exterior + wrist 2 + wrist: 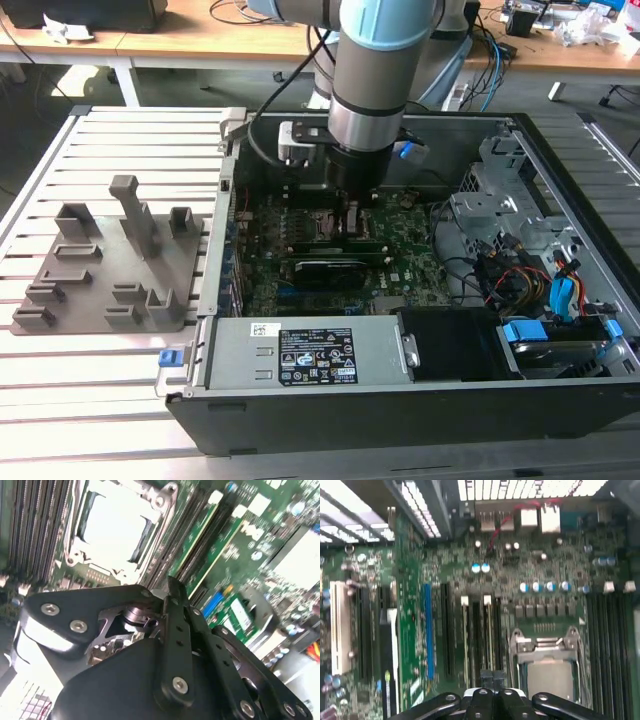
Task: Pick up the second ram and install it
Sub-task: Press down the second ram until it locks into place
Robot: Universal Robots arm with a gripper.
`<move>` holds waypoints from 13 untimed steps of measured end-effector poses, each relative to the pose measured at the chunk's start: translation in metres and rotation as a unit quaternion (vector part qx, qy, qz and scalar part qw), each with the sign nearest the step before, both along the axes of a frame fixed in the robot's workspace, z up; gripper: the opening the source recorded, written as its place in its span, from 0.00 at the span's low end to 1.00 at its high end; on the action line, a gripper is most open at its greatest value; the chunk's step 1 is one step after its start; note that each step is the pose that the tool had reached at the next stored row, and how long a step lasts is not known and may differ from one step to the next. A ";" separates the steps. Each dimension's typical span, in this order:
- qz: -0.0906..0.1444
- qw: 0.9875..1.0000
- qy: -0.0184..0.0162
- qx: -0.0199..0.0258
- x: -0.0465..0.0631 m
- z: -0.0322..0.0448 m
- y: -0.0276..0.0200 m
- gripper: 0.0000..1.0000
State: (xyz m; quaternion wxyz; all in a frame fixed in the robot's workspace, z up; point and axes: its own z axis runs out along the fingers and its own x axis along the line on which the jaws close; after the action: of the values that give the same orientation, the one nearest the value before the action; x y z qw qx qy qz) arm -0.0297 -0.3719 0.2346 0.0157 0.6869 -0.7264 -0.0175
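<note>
My gripper [350, 222] hangs low inside the open computer case, over the memory slots of the green motherboard [405, 262]. In both wrist views its fingertips [486, 677] are pressed together, shut, with nothing between them. Two long green ram sticks [196, 544] stand on edge in neighbouring slots beside the CPU socket [114, 524], and I cannot tell which is the second ram. The gripper [170, 587] sits just above those slots, whose white end clips [465, 600] show in the first wrist view. Whether the tips touch a stick is hidden.
A grey fixture plate [110, 275] with upright blocks lies on the slatted table at the exterior view's left. Inside the case [560, 200] are a drive cage, coloured cables [520, 280] and a power supply [300, 355] along the near wall. A black card [325, 270] lies across the board.
</note>
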 end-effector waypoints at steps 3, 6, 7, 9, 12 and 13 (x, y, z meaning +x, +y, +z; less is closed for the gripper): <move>0.000 1.000 0.000 0.000 0.001 0.0169 0.0002 0.11; 0.000 1.000 0.000 0.000 0.001 0.0487 0.0001 0.11; 0.000 1.000 0.000 0.000 0.001 0.0495 0.0002 0.11; 0.000 1.000 0.000 0.000 0.001 0.0495 0.0002 0.11; 0.000 1.000 0.000 0.000 0.001 0.0498 0.0001 0.11; 0.000 1.000 0.000 0.000 0.001 0.0499 0.0001 0.11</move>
State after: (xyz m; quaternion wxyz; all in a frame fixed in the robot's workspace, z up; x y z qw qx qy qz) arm -0.0286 -0.3718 0.2846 0.0156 0.6869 -0.7264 -0.0176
